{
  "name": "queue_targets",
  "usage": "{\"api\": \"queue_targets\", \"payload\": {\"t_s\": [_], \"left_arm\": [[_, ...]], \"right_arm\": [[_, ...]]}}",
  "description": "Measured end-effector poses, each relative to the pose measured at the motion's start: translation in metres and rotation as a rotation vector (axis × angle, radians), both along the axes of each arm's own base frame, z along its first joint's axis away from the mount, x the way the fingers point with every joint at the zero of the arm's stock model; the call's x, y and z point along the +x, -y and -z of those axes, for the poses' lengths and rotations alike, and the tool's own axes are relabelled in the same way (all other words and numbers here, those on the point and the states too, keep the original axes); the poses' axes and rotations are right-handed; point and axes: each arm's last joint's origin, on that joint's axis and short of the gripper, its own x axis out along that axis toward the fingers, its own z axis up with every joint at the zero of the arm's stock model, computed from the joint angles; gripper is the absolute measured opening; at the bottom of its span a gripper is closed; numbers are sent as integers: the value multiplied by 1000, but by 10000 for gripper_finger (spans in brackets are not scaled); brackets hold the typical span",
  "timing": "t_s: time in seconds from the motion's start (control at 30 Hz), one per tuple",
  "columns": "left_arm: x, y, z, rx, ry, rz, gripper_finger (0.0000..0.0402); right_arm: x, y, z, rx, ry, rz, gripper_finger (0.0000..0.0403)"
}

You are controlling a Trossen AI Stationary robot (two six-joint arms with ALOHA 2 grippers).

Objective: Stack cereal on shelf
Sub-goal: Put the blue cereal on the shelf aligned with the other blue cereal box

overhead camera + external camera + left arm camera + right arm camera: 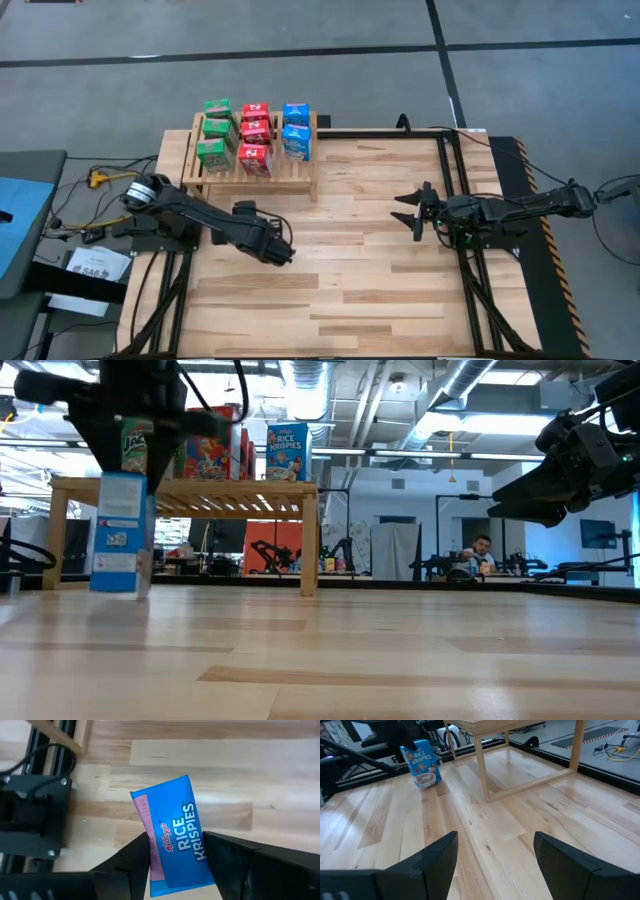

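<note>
Fingers clamping blue Rice Krispies box

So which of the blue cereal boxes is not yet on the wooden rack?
The blue Rice Krispies cardboard box in the air above the plank tabletop, gripped by the left gripper; the other two blue boxes sit on the slatted wooden rack.

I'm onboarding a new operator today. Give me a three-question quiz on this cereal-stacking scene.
1. True or false: the left gripper is shut on the blue Rice Krispies box.
2. How many boxes stand on the shelf? A) six B) eight C) nine
3. Fill in: the right gripper is ____ and holds nothing.

Key: 1 true; 2 B; 3 open.
</note>
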Motion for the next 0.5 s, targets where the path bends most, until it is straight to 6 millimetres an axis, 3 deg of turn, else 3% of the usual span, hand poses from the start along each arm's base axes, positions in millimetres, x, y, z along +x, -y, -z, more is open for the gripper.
{"api": "queue_targets", "payload": {"t_s": [0.23, 0.5], "left_arm": [[-18, 11, -25, -5, 23, 234, 159], [-36, 12, -56, 37, 18, 641, 159]], "right_arm": [[0, 0, 0, 0, 0, 0, 286], [0, 0, 0, 0, 0, 0, 286]]}}
